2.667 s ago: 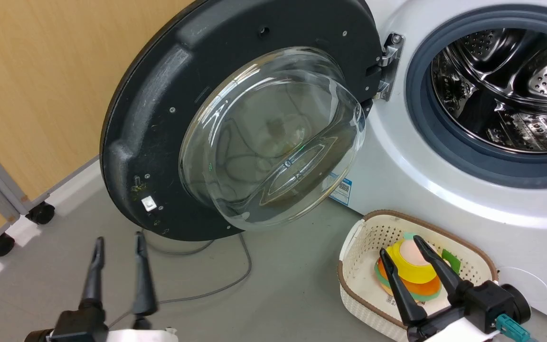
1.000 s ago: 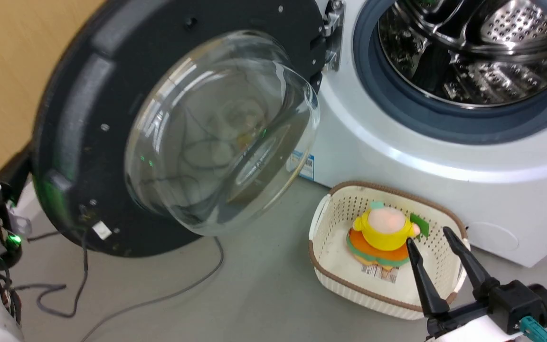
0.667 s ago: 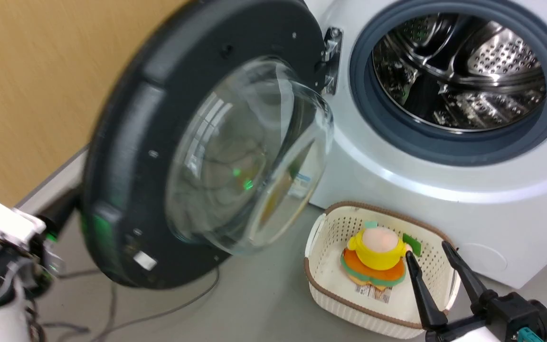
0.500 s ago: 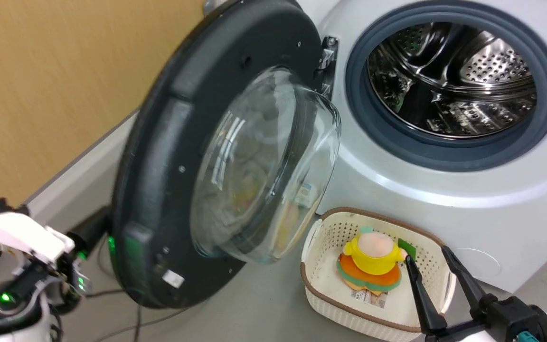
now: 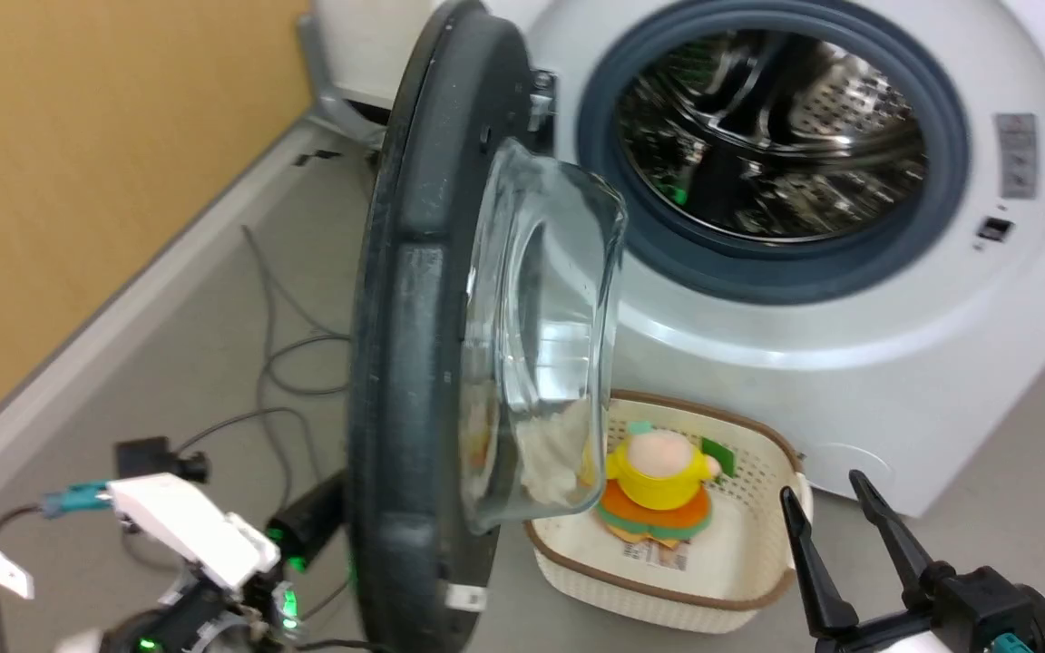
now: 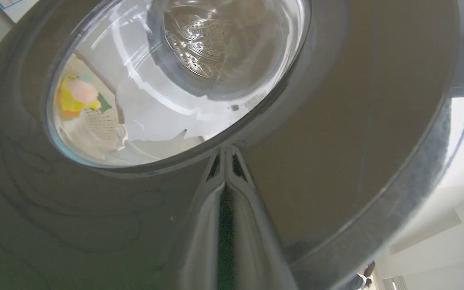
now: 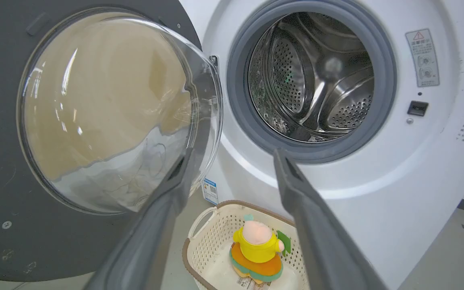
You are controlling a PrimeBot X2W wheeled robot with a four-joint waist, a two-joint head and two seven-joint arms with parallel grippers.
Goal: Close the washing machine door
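Right end effector (image 5: 820, 487) low at right, fingers apart, empty, just beside cream basket (image 5: 668, 609) holding yellow-orange toy (image 5: 659, 472). Left end effector (image 6: 224, 147) fingers together, tips against outer face of washing machine door (image 5: 405, 363). Door half swung, edge-on in head view, standing out from washing machine (image 5: 849, 363); drum (image 5: 767, 154) uncovered behind.
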